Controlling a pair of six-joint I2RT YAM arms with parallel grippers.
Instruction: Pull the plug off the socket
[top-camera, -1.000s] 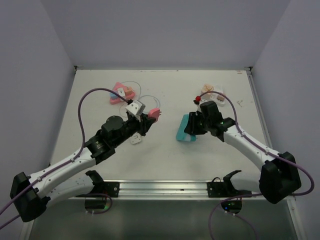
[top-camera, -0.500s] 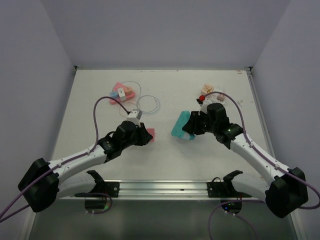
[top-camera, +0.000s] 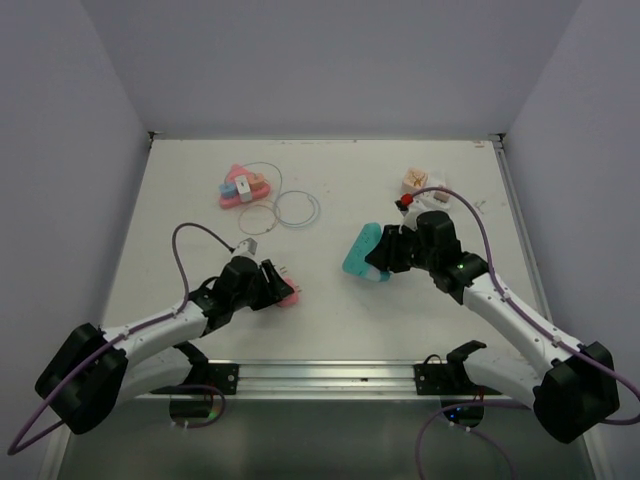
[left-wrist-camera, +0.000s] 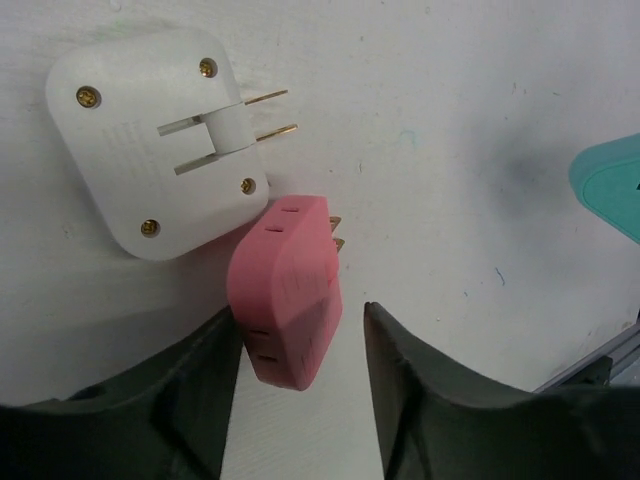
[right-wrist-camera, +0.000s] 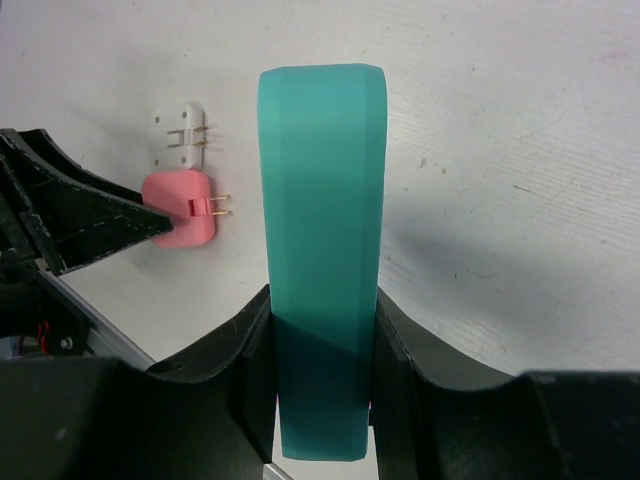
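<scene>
At the far left of the table, towards the rear, a pink cluster of small blocks is seen. A thin white cable loop lies just to its right. Nearer the front edge, the left gripper is held low over the surface with its jaws partly parted. A white adapter is laid flat there, two brass prongs folded out from its face. The pink plug is found just beside it, one corner at the adapter's edge. The plug lies on the table between the left fingers. A clear gap is visible between it and one finger. The other finger appears to rest against its side, though contact cannot be confirmed from the wrist view. Nothing is gripped by this hand. The plug's prongs are bare, and the plug is well apart from the teal socket, which is located right of centre. The socket is clamped across its narrow width by the right gripper, both fingers being pressed against its sides. A small beige item is seen at the rear right.
</scene>
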